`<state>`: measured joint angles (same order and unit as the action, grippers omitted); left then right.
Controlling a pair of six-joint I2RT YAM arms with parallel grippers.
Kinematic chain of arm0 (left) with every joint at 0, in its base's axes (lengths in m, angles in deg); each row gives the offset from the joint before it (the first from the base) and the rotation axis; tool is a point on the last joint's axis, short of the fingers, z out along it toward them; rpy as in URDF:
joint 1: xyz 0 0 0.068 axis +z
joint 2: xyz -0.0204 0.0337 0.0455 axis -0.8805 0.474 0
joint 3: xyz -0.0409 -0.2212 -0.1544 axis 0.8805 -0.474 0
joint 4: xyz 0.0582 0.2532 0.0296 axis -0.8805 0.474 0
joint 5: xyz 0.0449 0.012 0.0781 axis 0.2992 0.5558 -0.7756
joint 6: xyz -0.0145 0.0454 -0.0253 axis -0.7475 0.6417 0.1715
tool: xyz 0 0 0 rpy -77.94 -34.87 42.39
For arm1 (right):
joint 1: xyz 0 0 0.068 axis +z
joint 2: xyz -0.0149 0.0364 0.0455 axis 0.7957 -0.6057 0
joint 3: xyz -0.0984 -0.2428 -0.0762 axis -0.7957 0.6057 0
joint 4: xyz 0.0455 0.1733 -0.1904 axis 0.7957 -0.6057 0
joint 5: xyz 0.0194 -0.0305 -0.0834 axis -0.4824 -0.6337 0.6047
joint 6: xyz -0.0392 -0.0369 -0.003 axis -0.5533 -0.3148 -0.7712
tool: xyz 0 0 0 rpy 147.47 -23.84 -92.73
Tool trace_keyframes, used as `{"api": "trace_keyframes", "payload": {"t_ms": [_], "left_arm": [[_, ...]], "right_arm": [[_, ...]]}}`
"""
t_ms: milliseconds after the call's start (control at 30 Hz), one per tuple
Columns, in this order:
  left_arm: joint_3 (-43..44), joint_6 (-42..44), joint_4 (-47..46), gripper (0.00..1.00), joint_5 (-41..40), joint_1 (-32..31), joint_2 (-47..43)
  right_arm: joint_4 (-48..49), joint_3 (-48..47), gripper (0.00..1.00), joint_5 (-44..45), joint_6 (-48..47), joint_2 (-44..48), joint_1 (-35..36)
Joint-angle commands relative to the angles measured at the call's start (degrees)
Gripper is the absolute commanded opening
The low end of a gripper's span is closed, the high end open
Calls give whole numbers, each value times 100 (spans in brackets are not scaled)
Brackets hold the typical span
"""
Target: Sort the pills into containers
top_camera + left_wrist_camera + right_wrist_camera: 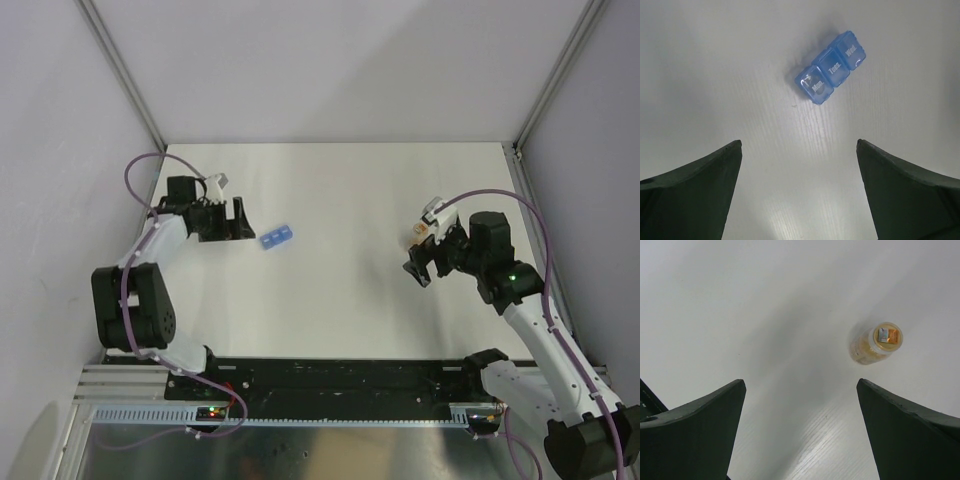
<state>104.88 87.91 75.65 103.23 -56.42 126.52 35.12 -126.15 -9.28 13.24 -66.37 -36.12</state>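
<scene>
**Top external view.** The white bench (340,310) carried a small light-blue pill box (277,237), lying left of centre at a slight slant. The left end effector (244,219) sat just to the left of the box with its jaws spread wide toward it, not touching it and holding nothing. On the right side of the bench, the right end effector (424,262) was likewise spread open and empty. A small amber bottle (421,229) stood close beside its far finger, though contact could not be judged from this view. Box and bottle lay well apart.

**Left wrist view.** The pill box appeared ahead of the two dark fingers (695,195) and a little to the right, clear of both. It was a strip of three square compartments lettered Mon., Tues. and Wed., resting flat on the bench with its lids facing up. Bare bench filled the gap between the open jaws.

**Right wrist view.** The amber bottle stood upright on the bench, ahead of the fingers (910,435) and towards the right-hand one, apart from both. The jaws stood wide and gripped nothing. What the bottle contained could not be made out.
</scene>
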Motion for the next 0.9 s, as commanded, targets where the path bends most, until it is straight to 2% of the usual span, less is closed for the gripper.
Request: {"api": "trace_keyframes", "payload": {"t_ms": [0,400,633,867], "left_arm": [[-402,329,-489,100,-489,134,-848],[-1891,297,-1427,100,-995,576,-2827],[-2469,468,-1576,100,-936,992,-3694],[-2837,487,-1671,100,-470,1772,-4382]], "right_arm": [[239,36,99,147,-23,96,-132],[523,104,99,788,110,148,-437],[560,100,99,915,122,105,-674],[556,99,99,915,206,96,-1047]]}}
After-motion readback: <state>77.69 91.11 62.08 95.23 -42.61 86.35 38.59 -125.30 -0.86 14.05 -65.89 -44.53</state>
